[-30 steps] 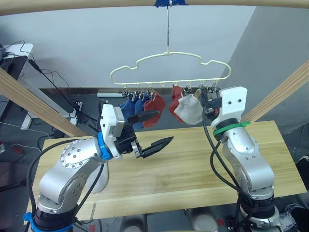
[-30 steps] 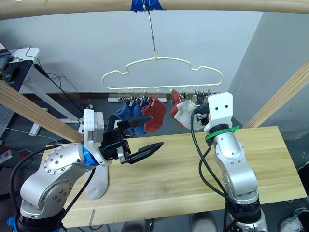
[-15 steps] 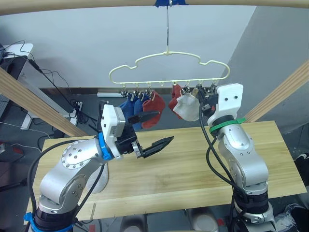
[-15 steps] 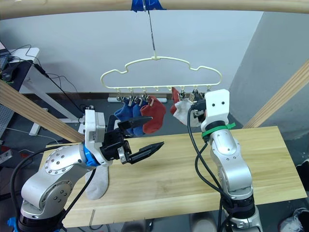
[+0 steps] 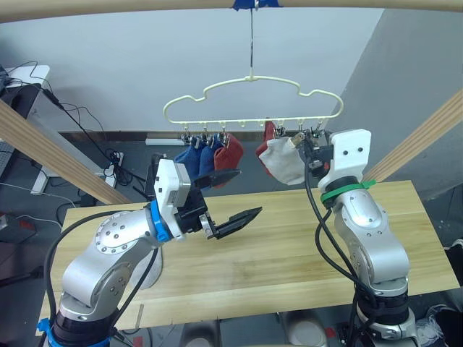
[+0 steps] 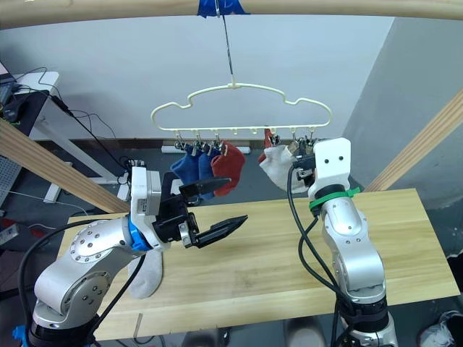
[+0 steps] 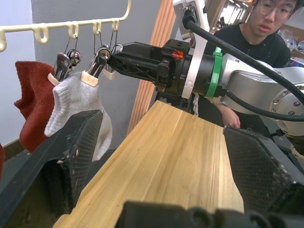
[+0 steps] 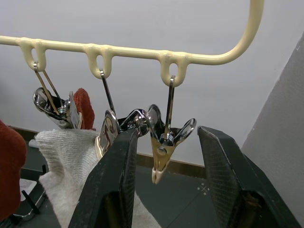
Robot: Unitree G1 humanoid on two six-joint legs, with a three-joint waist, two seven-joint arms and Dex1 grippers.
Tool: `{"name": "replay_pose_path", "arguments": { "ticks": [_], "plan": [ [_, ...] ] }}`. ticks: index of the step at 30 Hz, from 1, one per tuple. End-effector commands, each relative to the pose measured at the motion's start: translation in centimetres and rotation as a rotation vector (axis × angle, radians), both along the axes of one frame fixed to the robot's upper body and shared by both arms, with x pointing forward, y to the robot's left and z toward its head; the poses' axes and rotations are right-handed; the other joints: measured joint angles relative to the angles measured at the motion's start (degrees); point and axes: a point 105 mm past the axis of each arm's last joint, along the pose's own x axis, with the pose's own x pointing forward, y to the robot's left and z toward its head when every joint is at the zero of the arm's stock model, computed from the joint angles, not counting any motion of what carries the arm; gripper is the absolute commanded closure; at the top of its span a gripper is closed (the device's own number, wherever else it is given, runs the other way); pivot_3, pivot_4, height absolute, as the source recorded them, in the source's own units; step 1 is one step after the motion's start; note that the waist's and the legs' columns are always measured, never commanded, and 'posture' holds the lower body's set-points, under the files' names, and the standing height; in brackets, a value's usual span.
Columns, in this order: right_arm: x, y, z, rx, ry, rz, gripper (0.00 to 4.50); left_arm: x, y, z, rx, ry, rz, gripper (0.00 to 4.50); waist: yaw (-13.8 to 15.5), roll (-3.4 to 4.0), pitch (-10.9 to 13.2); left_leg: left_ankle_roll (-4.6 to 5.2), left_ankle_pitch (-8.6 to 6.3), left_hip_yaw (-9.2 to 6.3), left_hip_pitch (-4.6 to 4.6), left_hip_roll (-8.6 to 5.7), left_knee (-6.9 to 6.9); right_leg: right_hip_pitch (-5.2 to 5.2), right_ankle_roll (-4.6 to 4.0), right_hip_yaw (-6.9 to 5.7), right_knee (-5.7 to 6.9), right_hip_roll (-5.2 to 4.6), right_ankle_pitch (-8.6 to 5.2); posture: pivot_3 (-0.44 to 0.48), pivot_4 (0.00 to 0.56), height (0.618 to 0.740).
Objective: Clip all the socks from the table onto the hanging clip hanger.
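Right up at the rail, the right gripper (image 8: 164, 190) has its two black fingers spread, straddling the last metal clip (image 8: 164, 142) on the cream clip hanger (image 5: 253, 97), nothing pinched between them. Just beside it a light grey sock (image 5: 286, 160) hangs from the neighbouring clip, cuff bunched in the jaws, with a rust red sock (image 5: 266, 141) tucked behind it. Further along the rail, another red sock (image 5: 231, 152) and two blue socks (image 5: 197, 157) dangle in a tight cluster. Lower down, the left gripper (image 5: 233, 199) hangs over the table (image 5: 289, 238) with its fingers wide apart and empty.

One grey sock (image 6: 145, 271) lies on the table's left end, partly hidden under the left arm; that looks like the last one to hang.

It should handle light and floppy, soft knit that folds and droops, so the best hold is probably at the cuff, leaving an edge free for the clip. The clips are small, smooth, sprung metal swinging on thin wire loops, and the hanger itself is a slender cloud-shaped outline on a single hook, likely to sway when pushed.
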Motion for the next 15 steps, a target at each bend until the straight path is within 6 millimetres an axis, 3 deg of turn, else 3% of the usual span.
{"name": "replay_pose_path", "arguments": {
  "ticks": [1,15],
  "plan": [
    [-0.7,-0.4,1.1,0.000,-0.050,-0.015,2.42,-0.9,-0.5,0.8,-0.010,-0.055,-0.031,0.00,0.00,0.00,0.00,0.00,0.00,0.00,0.00,0.00,0.00,0.00,0.00,0.00,0.00,0.00,0.00,-0.133,0.317,0.740],
    [-1.9,0.6,0.8,0.014,-0.043,0.097,2.42,-1.0,-0.5,0.7,-0.010,-0.051,-0.033,0.00,0.00,0.01,0.00,0.00,0.00,0.01,0.02,0.00,-0.01,0.00,0.00,0.01,0.00,0.00,0.00,-0.138,0.318,0.740]
  ]
}}
